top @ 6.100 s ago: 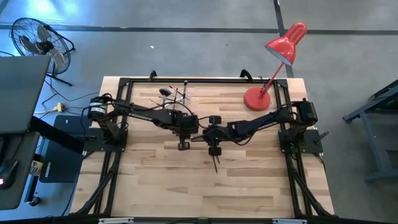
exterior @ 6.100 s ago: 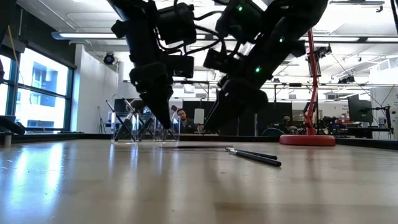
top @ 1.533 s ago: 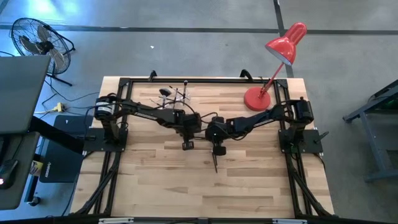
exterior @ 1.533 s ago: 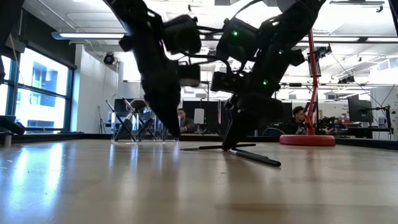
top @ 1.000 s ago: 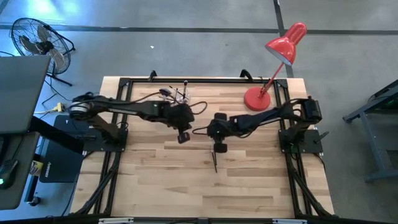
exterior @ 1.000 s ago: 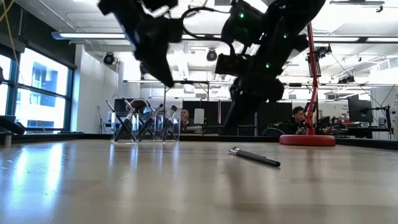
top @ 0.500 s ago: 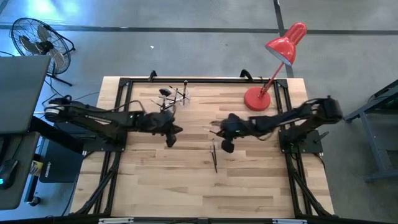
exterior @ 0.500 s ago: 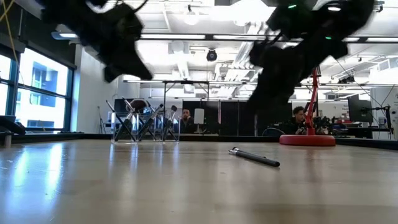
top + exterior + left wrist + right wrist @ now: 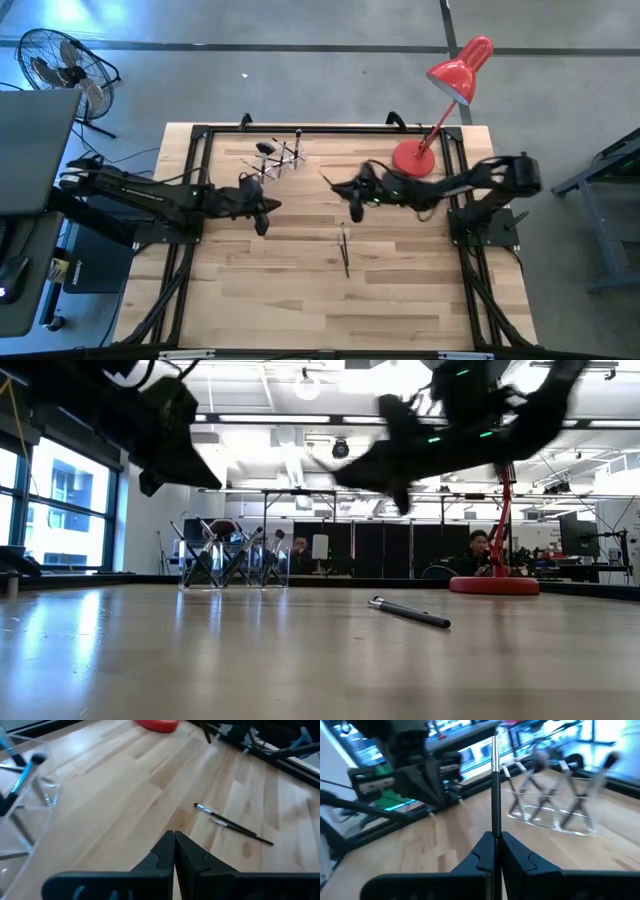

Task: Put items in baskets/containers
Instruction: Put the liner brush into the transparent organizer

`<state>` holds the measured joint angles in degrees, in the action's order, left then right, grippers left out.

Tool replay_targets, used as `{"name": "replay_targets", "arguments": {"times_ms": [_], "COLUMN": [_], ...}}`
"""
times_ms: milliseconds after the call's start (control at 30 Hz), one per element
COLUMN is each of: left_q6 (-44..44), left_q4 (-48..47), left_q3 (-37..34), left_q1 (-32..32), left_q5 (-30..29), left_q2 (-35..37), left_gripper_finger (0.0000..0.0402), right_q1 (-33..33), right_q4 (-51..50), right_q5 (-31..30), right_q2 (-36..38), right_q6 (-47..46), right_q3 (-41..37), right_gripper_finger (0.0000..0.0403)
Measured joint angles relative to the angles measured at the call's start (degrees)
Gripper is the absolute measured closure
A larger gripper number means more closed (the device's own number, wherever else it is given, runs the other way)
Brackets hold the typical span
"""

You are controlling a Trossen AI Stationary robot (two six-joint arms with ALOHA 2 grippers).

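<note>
A clear holder with several slim brushes stuck in it stands on the table's far left-centre; it also shows in the low view and the right wrist view. Two dark brushes lie flat on the wood mid-table. My right gripper hovers right of the holder, pointing at it, shut on another thin brush. My left gripper is shut on nothing, near of the holder and clear of it. My right gripper pinches a thin brush by its handle between its two fingers. The fingers lie nearly level and point from the table's right toward the holder. The brush runs on ahead past the fingertips, lifted clear of the table. Which end is held I cannot tell.
A red desk lamp stands on its round base at the far right, close behind my right arm. Black frame rails run along the table's far edge and sides. Bare wood lies toward the near edge. A person sits in the room beyond.
My right gripper, carrying the thin brush, has gone up and toward the far edge and tipped from pointing down to almost level, facing the holder. My left gripper has drawn back from beside the holder toward the table's left edge, rising a little. The brushes on the table have not moved.
</note>
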<state>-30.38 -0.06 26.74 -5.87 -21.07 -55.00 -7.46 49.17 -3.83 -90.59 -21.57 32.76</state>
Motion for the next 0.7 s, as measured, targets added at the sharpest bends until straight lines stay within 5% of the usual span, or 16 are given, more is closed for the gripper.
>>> {"name": "replay_targets", "arguments": {"times_ms": [167,333,700], "left_q6": [2.2,6.0,9.1], "left_q4": [0.6,-0.2,-2.5], "left_q3": [-2.3,-3.0,-3.0], "left_q1": [3.7,7.4,13.3], "left_q5": [4.0,7.6,22.7], "left_q2": [5.1,8.5,9.6], "left_gripper_finger": [0.0401,0.0401,0.0401], "right_q1": [-5.4,-9.7,-13.9], "right_q4": [9.2,20.5,21.4], "right_q5": [9.1,11.5,14.1], "right_q2": [-12.7,-22.6,-41.6], "right_q6": [-0.8,-1.0,-3.5], "right_q3": [10.4,18.7,42.9], "right_gripper_finger": [0.0395,0.0395,0.0397]}}
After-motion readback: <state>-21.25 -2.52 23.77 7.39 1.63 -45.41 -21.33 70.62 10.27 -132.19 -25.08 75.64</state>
